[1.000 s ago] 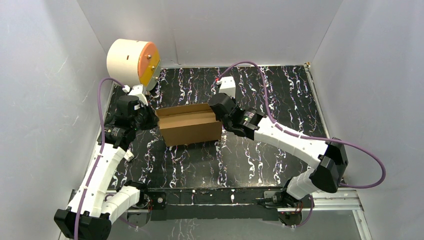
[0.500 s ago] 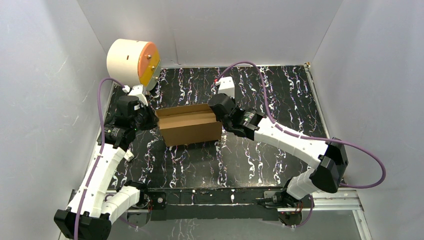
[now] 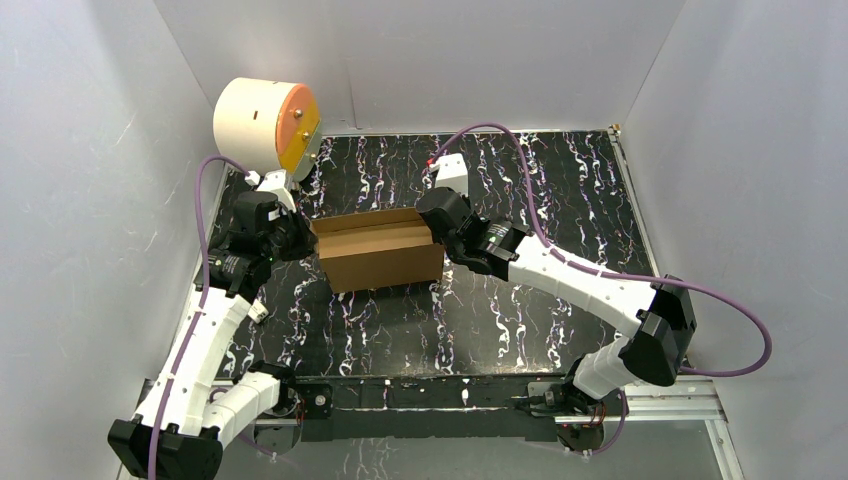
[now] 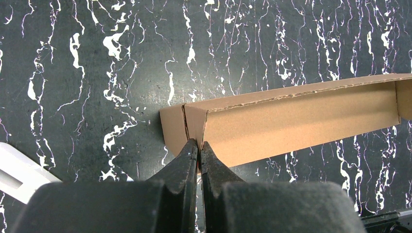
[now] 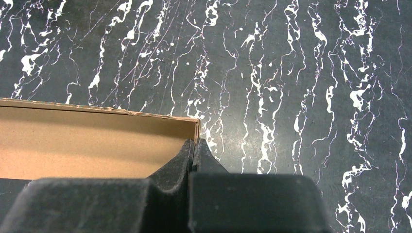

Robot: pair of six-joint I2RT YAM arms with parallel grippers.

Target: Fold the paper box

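The paper box (image 3: pixel 380 255) sits on the black marbled table (image 3: pixel 560 180), a little left of the middle. It is a shallow brown cardboard tray with one long side turned toward the near edge.

The left gripper (image 4: pixel 198 144) is at the box's left end. Its two dark fingers are pressed together on the cardboard right at the corner fold (only a thin line shows between the tips). Just left of the fingers, a short piece of cardboard sticks out past the crease. The long wall runs off to the right in that wrist view, with a raw corrugated top edge.

The right gripper (image 5: pixel 194 143) is at the opposite end, pinched tight on the thin right end wall near a corner. One finger is on the inner side and the other on the outer side, over the table. The box's plain brown inside spreads out to the left in that wrist view.

From above, the box lies between the two grippers and touches both. A cream cylinder (image 3: pixel 265 122) with an orange face is at the back left corner, well apart from the box.
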